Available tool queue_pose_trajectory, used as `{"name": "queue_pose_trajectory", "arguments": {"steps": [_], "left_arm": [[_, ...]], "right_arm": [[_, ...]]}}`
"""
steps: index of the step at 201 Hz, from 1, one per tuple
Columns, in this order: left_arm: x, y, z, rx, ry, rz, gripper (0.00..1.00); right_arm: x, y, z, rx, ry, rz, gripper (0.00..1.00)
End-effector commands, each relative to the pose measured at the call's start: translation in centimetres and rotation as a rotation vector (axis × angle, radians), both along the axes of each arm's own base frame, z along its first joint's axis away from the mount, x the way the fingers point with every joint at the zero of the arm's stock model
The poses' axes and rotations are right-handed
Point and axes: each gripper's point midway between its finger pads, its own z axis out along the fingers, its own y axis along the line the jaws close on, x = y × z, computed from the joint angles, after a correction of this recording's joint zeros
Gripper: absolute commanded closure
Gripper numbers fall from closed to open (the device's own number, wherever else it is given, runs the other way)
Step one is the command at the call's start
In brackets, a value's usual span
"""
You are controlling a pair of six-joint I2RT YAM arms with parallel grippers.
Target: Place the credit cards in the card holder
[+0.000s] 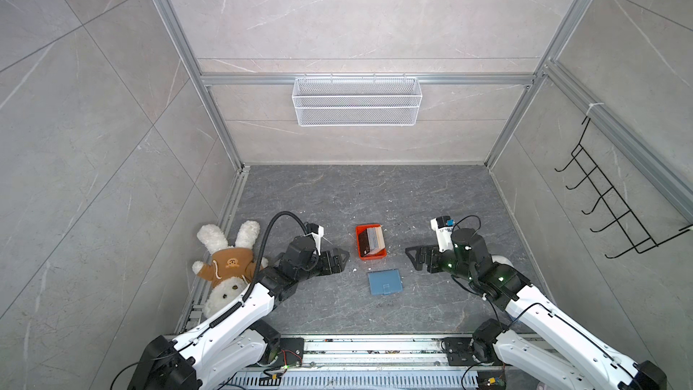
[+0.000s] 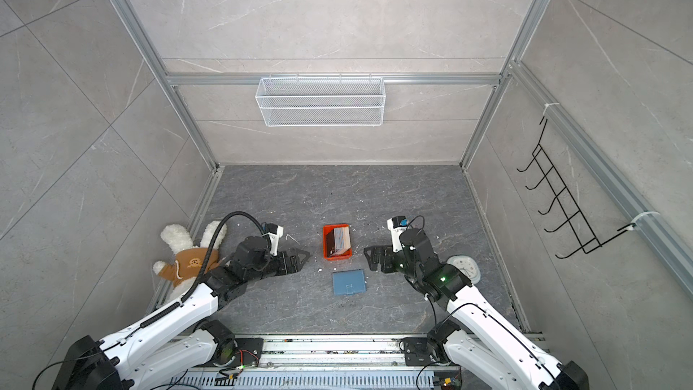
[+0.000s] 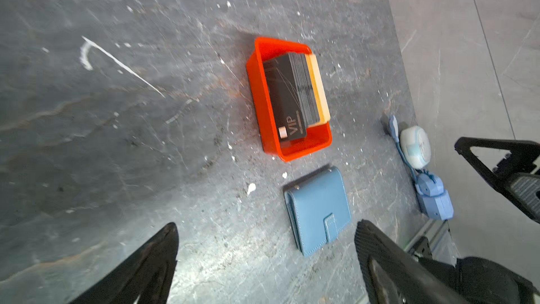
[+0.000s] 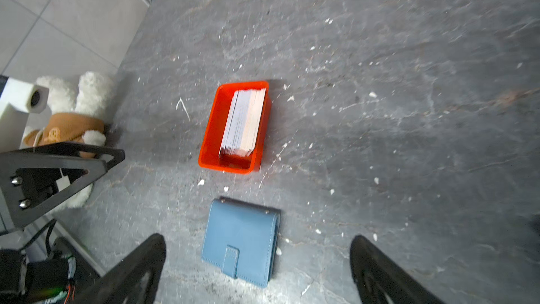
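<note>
Blue and leather-like, the card holder (image 1: pixel 385 283) lies flat and snapped shut at centre, so I'd have to unfasten it first. At its twelve o'clock, one orange tray (image 1: pixel 372 256) props the credit cards (image 1: pixel 371 240) on edge, likely for easy pinching. They form one stack, too tight to count. My left gripper (image 1: pixel 341 261) at ten o'clock and right gripper (image 1: pixel 413 258) at two both hover spread wide, empty.

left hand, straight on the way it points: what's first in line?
Likely the orange tray, at its corner nearest the card holder. The left hand is open and apart from both. Its height is unclear, so it might pass over.
</note>
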Motion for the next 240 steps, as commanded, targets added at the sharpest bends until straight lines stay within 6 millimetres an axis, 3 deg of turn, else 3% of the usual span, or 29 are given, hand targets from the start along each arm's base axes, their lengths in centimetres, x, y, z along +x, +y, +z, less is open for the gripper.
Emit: {"name": "queue_pose_trajectory", "arguments": {"steps": [1, 55, 79, 108, 139, 240], "left_arm": [[-1.3, -2.5, 0.4, -0.076, 0.047, -0.05, 0.06], [-2.9, -6.4, -1.3, -0.134, 0.116, -0.13, 0.17], [-2.9, -7.5, -2.2, -0.162, 0.14, -0.132, 0.19], [-3.2, -8.7, -2.9, -0.179, 0.17, -0.159, 0.24], [-3.6, -9.6, -3.9, -0.174, 0.198, -0.187, 0.26], [-4.1, -11.9, -5.0, -0.192, 0.253, -0.249, 0.34]], "right_arm": [[-1.4, 0.5, -2.2, -0.054, 0.062, 0.029, 0.0], [-2.8, 3.4, -5.8, -0.118, 0.146, 0.1, 0.08], [-2.8, 4.0, -7.3, -0.118, 0.181, 0.072, 0.31], [-3.1, 3.8, -9.4, -0.132, 0.235, 0.026, 0.48], [-2.8, 2.4, -11.3, -0.186, 0.273, -0.061, 0.56], [-2.8, 3.4, -13.5, -0.171, 0.319, -0.06, 0.76]]}}
